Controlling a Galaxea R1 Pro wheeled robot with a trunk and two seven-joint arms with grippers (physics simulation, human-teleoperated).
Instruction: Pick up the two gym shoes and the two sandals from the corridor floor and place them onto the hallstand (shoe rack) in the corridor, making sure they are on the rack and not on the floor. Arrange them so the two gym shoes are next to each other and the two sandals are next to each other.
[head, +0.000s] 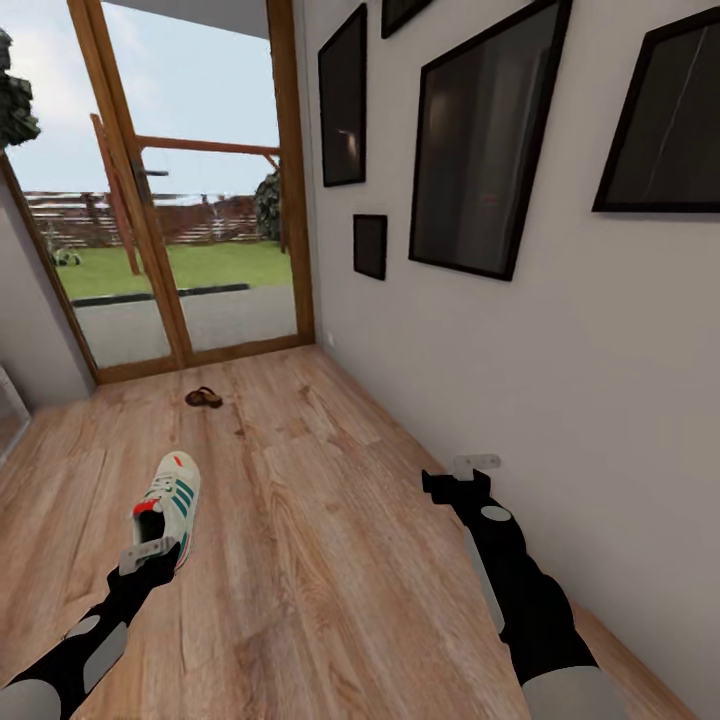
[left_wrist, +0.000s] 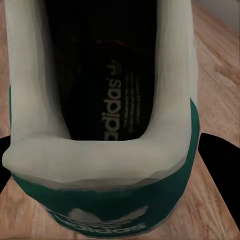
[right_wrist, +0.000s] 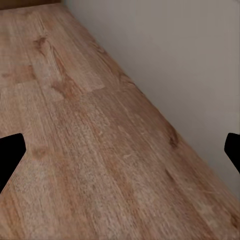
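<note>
- My left gripper (head: 152, 552) sits at the heel of a gym shoe (head: 170, 505). In the left wrist view the green heel collar (left_wrist: 107, 195) lies between my two dark fingertips (left_wrist: 217, 152), one on either side. I judge the fingers closed on the heel and holding the shoe.
- The sneaker points straight away from this gripper, toe toward the glass door (head: 190, 200), and is held up off the corridor floor (head: 330, 560).
- Risk: the heel is soft and rounded. If my grip is too low on the green band, the shoe could squirt forward out of my fingers.
- Risk: held by the heel alone, the long toe can hang and tip down, and could slip free while I carry it.
- My right gripper (head: 462, 478) hangs out ahead with its fingers spread and nothing between them, near the white wall (head: 560, 400) on its outer side. Swinging the trunk could brush that arm against the wall.
- One dark-brown sandal (head: 204, 398) lies well beyond the sneaker, near the door. Driving forward carelessly could push it.
- Turning to look for the hallstand while holding the shoe loosely is where I expect a drop.
</note>
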